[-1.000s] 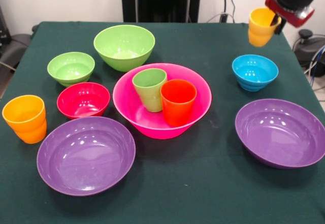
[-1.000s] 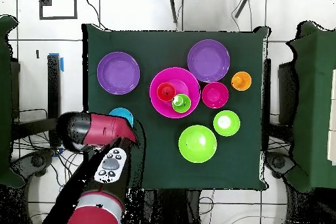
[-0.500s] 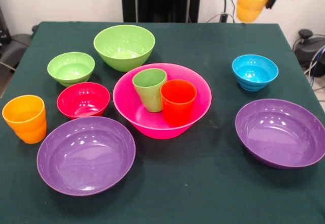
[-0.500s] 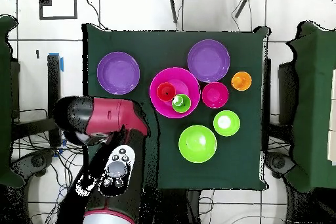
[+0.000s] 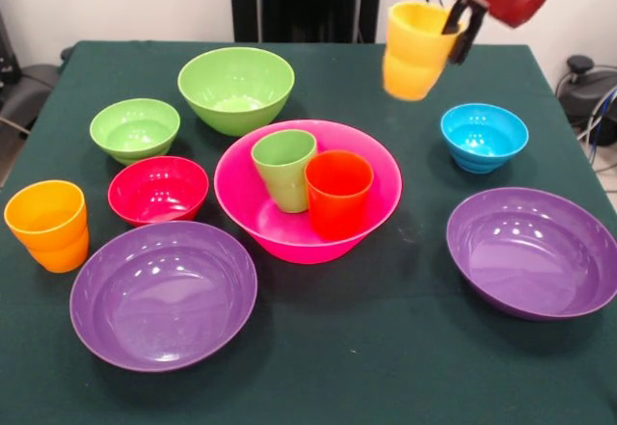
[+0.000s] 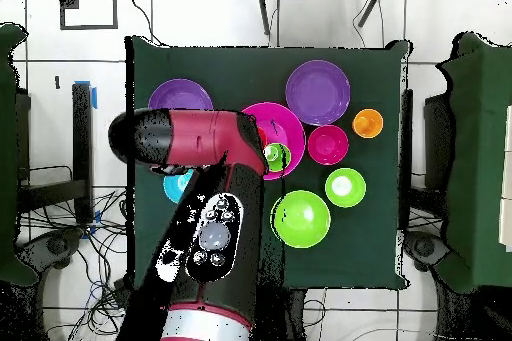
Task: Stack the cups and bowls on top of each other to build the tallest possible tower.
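The gripper (image 5: 455,28) was clamped on the rim of the yellow-orange cup (image 5: 416,49), held aloft at upper right of the front view — high enough to clear the bowls. The hot-pink bowl (image 5: 253,192), at centre, held the green cup (image 5: 284,169) and red-orange cup (image 5: 337,192) side by side — probably the tower's base.

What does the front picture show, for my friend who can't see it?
The robot's gripper holds a yellow-orange cup in the air over a green table. Below, a hot-pink bowl holds a green cup and a red-orange cup.
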